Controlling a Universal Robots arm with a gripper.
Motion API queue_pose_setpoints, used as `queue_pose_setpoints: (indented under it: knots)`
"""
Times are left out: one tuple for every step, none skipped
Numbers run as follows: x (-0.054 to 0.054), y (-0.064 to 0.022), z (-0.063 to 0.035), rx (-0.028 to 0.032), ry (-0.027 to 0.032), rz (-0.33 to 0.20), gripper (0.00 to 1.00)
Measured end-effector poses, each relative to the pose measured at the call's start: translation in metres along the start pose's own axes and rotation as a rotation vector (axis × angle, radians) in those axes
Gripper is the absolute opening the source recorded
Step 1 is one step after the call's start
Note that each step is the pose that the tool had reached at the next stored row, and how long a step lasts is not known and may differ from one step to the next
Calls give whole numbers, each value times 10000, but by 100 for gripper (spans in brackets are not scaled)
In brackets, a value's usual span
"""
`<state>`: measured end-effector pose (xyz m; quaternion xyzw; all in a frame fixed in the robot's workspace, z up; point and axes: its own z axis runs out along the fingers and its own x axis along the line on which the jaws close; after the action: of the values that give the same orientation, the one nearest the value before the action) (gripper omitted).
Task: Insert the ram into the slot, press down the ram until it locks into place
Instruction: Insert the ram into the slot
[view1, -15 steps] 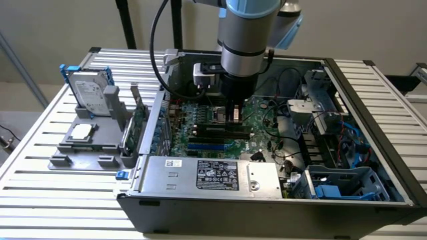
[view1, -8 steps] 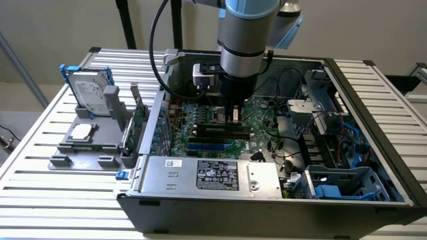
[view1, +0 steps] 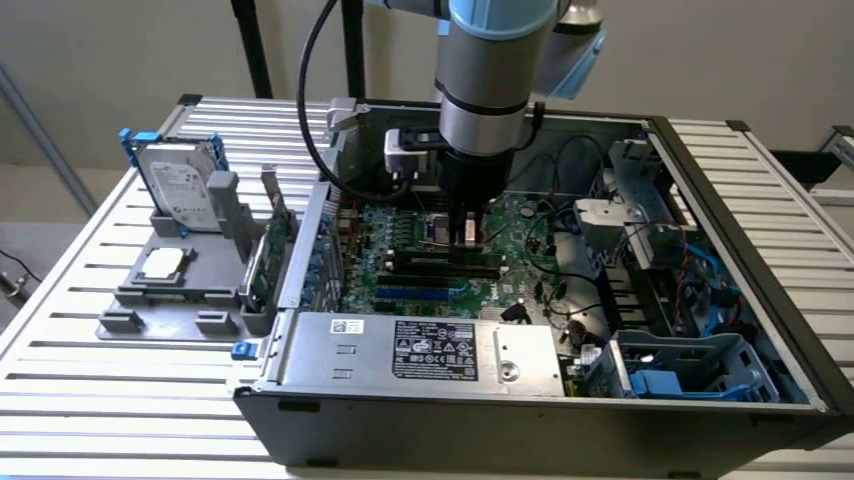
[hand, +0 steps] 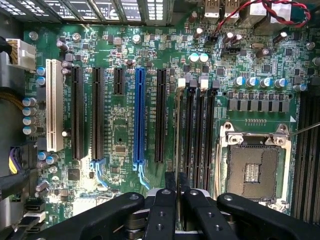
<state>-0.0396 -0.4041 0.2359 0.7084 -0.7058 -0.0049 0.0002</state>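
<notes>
Now black gripper (hand: 176, 184) clamped on thin flat ram (hand: 176, 130), edge-on alongside long narrow black slot (hand: 190, 125).

The surface (view1: 80, 300) I work over is a bench of pale metal slats running across, with dark gaps between them. Two things sit directly on it. The open computer case (view1: 441, 430) takes the middle and the exterior view's right, its upper side uncovered. Just beside it, toward the exterior view's left, rests a grey plastic holder (view1: 160, 295), close against the case wall. Bare slats show around both.
</notes>
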Motion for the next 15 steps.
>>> queue_pose_setpoints:
  knots:
    - [-2,0,1,1,12,0,13]
    - [-4,0,1,2,23,0,13]
    - [-7,0,1,3,32,0,13]
    - [-9,0,2,4,38,0,13]
    - [-11,0,3,5,42,0,13]
    - [-13,0,4,6,43,0,13]
    - [-21,0,10,5,46,0,13]
    - [-23,-5,16,5,46,10,13]
    - [-23,-6,18,6,46,12,13]
    - [-23,-6,20,6,45,13,13]
    - [-23,-7,22,6,45,13,13]
    - [-23,-7,25,7,44,15,13]
    - [-23,-8,28,7,45,17,13]
    - [-23,-8,30,6,46,19,13]
    - [-23,-8,32,5,47,21,13]
